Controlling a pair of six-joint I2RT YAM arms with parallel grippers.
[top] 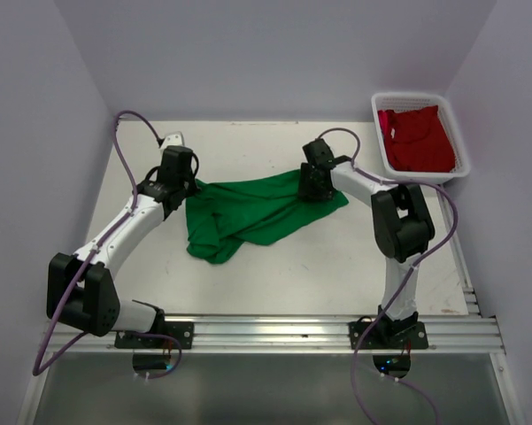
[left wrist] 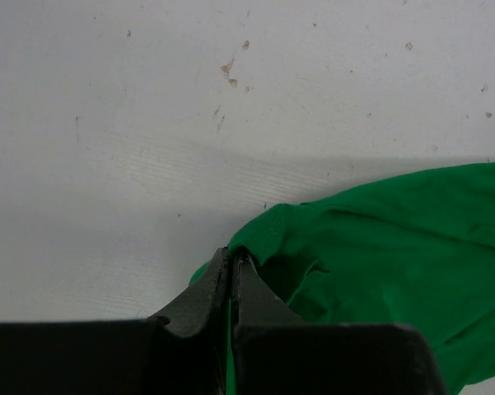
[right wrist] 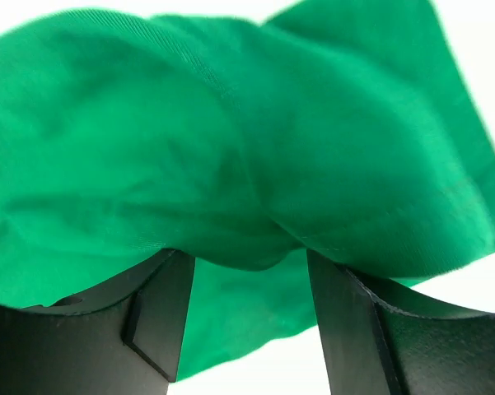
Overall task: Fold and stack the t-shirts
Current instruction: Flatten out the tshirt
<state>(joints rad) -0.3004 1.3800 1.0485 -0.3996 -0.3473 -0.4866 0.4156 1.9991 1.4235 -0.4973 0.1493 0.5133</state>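
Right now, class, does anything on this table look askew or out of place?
The green t-shirt is askew: bunched and wrinkled mid-table, not flat. The red t-shirt lies crumpled in the white mesh basket. Small brown specks mark the table.

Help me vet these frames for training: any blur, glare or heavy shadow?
Top external: evenly lit and sharp, only soft shadows on the table. Left wrist: table crisp, a faint shadow band across it, the left gripper nearly black. Right wrist: the green t-shirt fills the frame, slightly soft up close, and the table behind it is blown out white.
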